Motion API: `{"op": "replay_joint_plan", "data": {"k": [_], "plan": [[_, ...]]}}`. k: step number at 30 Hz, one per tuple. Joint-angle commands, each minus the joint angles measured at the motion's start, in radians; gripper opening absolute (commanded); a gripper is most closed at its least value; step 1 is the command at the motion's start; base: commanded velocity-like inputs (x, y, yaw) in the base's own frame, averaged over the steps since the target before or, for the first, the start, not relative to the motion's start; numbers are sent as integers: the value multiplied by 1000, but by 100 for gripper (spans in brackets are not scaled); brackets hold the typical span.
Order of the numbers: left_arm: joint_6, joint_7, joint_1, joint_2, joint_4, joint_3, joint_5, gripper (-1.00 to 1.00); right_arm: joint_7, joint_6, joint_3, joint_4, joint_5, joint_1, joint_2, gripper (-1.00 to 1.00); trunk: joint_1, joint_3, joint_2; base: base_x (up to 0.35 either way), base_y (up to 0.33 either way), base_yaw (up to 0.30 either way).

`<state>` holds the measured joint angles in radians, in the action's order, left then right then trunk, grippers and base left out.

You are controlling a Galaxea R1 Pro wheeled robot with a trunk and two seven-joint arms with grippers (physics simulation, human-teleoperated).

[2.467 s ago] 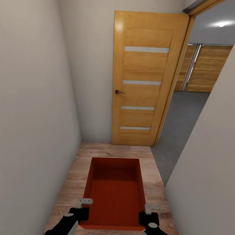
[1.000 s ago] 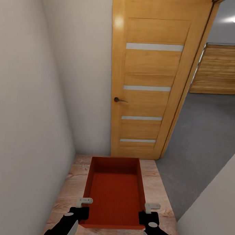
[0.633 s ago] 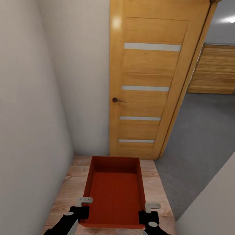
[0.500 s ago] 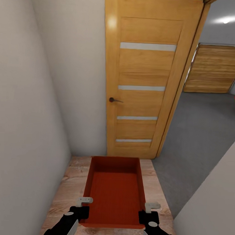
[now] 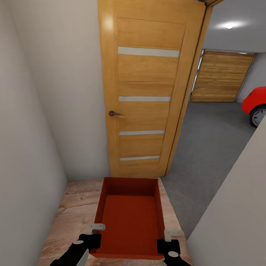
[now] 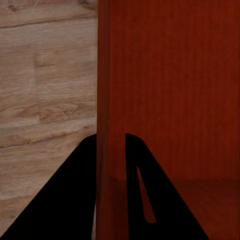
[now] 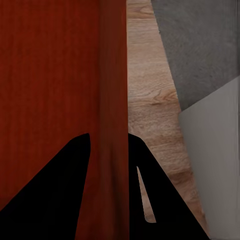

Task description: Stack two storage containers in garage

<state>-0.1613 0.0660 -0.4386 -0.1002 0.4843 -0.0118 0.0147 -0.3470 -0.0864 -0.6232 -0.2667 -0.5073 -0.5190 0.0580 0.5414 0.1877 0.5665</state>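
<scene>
- Orange-red and shallow, the storage container (image 5: pixel 130 218) rides level in front of me, held above the wood-plank floor (image 5: pixel 73 208) at the end of the corridor; its place between my arms is just as it was over the last couple of seconds.
- My left gripper (image 5: pixel 93 232) is clamped on the container's left wall; in the left wrist view the thin wall (image 6: pixel 102 100) runs straight between the two dark fingers (image 6: pixel 75 195).
- My right gripper (image 5: pixel 168 238) is pinched on the right wall the same way, one finger (image 7: pixel 60 185) inside the bin and one outside.
- What has changed is my view: the whole picture has slid left, so I judge the base has turned right toward the opening, not that anything in the scene has moved.
- The wooden door (image 5: pixel 148 87) stands open just beyond the container's far end and now sits left of centre.
- The white wall (image 5: pixel 234 207) on my right is near; I would watch the container's right corner as I swing through.
- Past the frame, the grey concrete floor (image 5: pixel 210 140) of the garage has opened up.
- The red car (image 5: pixel 259 103) has come into sight at the far right, beside a slatted wooden garage door (image 5: pixel 221 77).
- I judge the carry of this container is nearly done; setting it down is still ahead.
</scene>
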Motion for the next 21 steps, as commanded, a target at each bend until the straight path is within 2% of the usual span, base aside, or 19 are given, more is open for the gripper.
{"op": "replay_joint_plan", "data": {"k": [1,5,14,21], "plan": [[6,11,0,14,4,-7,-16,-100,-14,-9,10,17,-31,-2,-10,-100,1,2,2,175,242,-222],[5,11,0,14,3,-7,-16,-100,-14,-9,10,17,-31,-1,-11,-100,1,2,2,196,273,-117],[5,11,0,16,3,-7,-17,-100,-13,-9,10,17,-31,-2,-11,-100,1,2,2,227,284,-19],[6,11,0,16,4,-8,-18,-100,-13,-9,10,17,-31,-2,-8,-100,1,2,2,244,271,-228]]}}
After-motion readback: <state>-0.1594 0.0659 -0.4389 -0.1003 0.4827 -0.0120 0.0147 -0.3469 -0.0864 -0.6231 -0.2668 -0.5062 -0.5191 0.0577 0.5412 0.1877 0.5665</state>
